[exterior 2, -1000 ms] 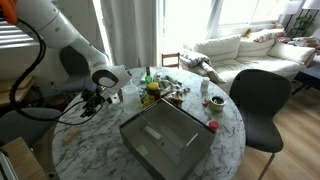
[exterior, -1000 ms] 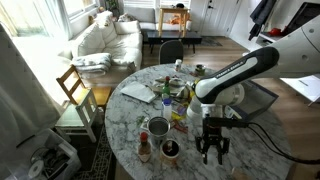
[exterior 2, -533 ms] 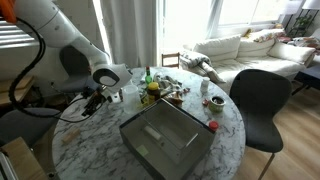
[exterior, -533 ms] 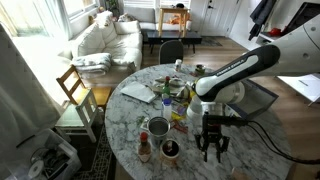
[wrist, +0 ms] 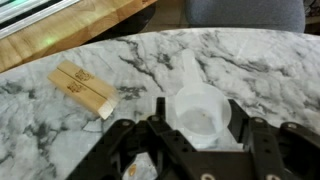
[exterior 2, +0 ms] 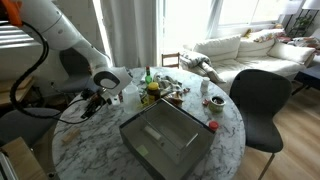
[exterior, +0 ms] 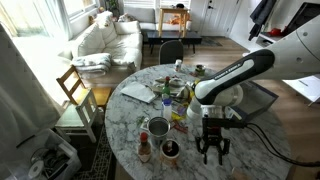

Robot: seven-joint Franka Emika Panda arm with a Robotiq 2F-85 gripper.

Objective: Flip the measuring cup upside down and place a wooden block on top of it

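In the wrist view the measuring cup (wrist: 197, 112) is a translucent whitish cup standing on the marble table (wrist: 270, 60), mouth facing the camera and handle pointing up-left. My gripper (wrist: 197, 125) is lowered over it with one finger on each side. The right finger is against the rim and the left one is a sliver away, so the jaws read as open. The wooden block (wrist: 82, 87) is pale tan and lies flat on the table to the cup's upper left. In both exterior views the gripper (exterior: 211, 150) (exterior 2: 88, 106) points down at the table, and the cup is hidden under it.
A round metal tin (exterior: 158, 127), a dark-filled mug (exterior: 170, 149) and small bottles (exterior: 145, 148) stand beside the gripper. A grey open-topped bin (exterior 2: 165, 135) fills the table's middle. More clutter (exterior 2: 155, 88) lies beyond it. The table edge (wrist: 90, 35) is close behind the block.
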